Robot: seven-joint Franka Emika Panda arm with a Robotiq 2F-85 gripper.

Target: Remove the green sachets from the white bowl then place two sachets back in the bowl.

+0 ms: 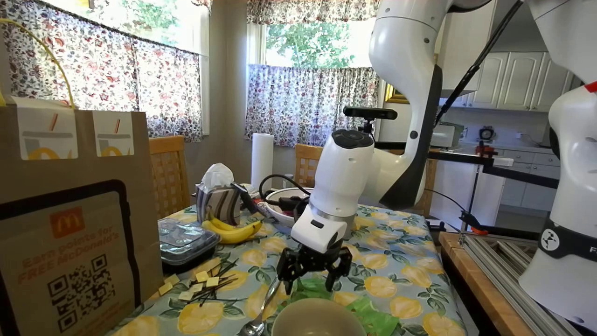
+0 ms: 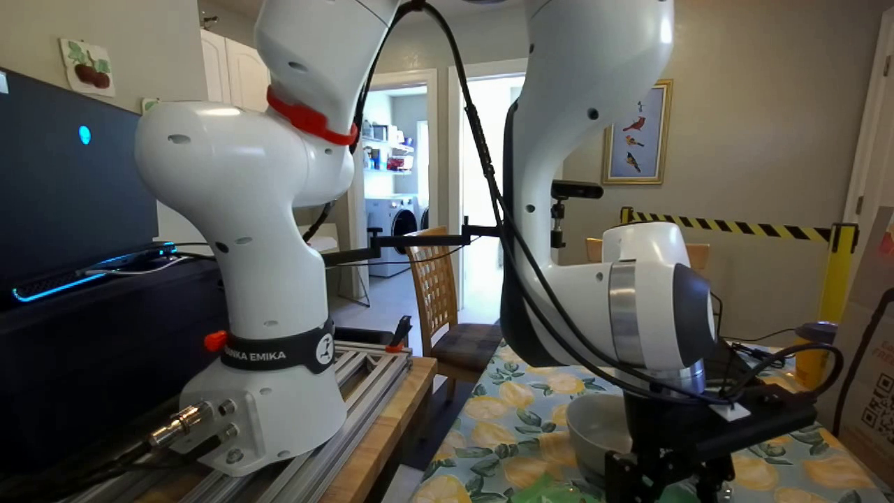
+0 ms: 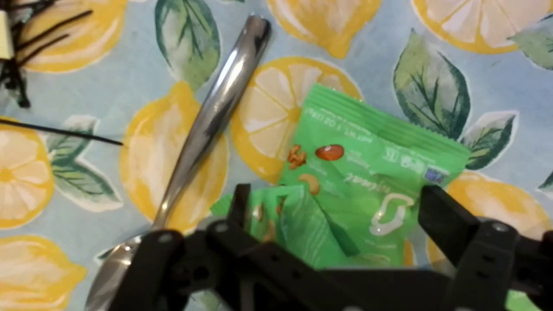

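Observation:
Green sachets lie on the lemon-patterned tablecloth. In the wrist view, one flat green sachet [image 3: 367,151] and a folded green sachet [image 3: 302,224] overlap between my fingers. My gripper [image 3: 337,194] is open, with its fingers on either side of them; whether it touches them I cannot tell. In an exterior view, my gripper [image 1: 309,284] points down just behind the white bowl [image 1: 318,319], over a green sachet [image 1: 310,290]. Another green sachet [image 1: 375,318] lies beside the bowl. The white bowl [image 2: 594,426] is partly hidden by my gripper, so its full inside does not show.
A metal spoon [image 3: 203,125] lies beside the sachets. Dark sticks and pale squares [image 1: 212,282] are scattered nearby. Bananas [image 1: 238,233], a lidded plastic container [image 1: 186,242], a tissue box [image 1: 217,203], a wider bowl [image 1: 275,210] and a tall paper bag [image 1: 79,214] also stand on the table.

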